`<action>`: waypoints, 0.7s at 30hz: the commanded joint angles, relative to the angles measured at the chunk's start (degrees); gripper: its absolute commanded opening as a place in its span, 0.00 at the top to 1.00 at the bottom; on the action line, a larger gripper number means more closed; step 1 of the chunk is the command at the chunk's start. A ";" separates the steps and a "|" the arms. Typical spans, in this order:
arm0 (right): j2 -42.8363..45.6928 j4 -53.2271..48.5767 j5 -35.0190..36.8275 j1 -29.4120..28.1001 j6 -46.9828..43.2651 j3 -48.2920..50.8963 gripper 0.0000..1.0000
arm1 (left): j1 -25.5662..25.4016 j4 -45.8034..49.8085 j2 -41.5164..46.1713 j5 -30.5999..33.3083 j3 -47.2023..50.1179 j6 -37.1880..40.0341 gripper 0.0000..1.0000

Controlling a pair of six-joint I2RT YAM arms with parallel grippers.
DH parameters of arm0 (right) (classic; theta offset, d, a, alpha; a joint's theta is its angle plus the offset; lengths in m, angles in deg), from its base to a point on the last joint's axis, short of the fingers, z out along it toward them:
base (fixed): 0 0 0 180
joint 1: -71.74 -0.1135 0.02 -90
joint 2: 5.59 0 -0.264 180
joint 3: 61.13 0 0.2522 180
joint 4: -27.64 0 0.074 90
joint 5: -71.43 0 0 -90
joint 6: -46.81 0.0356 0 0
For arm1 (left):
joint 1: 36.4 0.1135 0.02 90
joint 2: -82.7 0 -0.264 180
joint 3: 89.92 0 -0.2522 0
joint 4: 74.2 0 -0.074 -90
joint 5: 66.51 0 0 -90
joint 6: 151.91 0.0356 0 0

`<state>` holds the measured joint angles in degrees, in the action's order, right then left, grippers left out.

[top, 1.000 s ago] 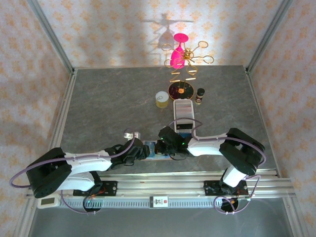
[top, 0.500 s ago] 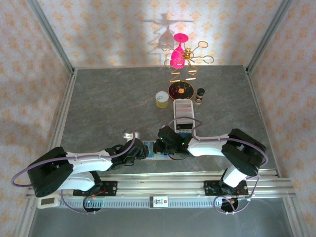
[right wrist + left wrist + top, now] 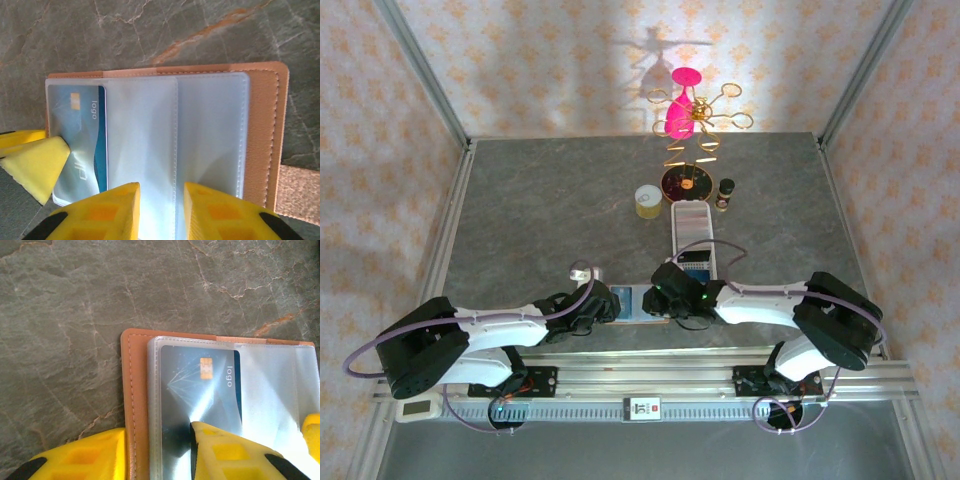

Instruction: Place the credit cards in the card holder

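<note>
Grey marbled tabletop (image 3: 540, 210), carrying: open tan card holder (image 3: 634, 303) near front edge; long white tray (image 3: 692, 222); yellow tub (image 3: 647, 201); dark round dish (image 3: 685, 182); small dark bottle (image 3: 725, 193)

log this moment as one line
card holder: open flat | blue card: in end sleeve | left gripper: open, one finger over card | right gripper: open over middle sleeves

The card holder (image 3: 260, 125) lies open on the worktop (image 3: 150, 30), clear sleeves facing up. A blue credit card (image 3: 85, 140) occupies the left sleeve, and the left tool (image 3: 27, 152) touches its end. The right tool (image 3: 161, 192) is at the middle sleeve, fingers slightly apart.
</note>
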<state>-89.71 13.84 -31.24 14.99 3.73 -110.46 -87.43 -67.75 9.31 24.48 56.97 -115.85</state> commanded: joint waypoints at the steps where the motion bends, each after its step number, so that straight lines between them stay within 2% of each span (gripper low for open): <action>1: -0.83 0.56 0.71 -0.29 0.72 0.02 0.70 | -0.32 3.09 -5.10 -4.07 2.27 -0.60 0.66; 12: -3.02 3.19 -1.31 -0.36 0.81 -0.61 0.68 | -0.31 2.92 -4.99 -4.29 2.15 -0.62 0.66; 21: -1.05 2.61 -0.54 -0.29 0.59 -1.73 0.78 | -0.32 2.92 -5.04 -4.33 2.17 -0.63 0.67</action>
<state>-92.00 16.88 -32.94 14.99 4.36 -110.53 -87.43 -67.75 9.31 24.48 56.97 -115.85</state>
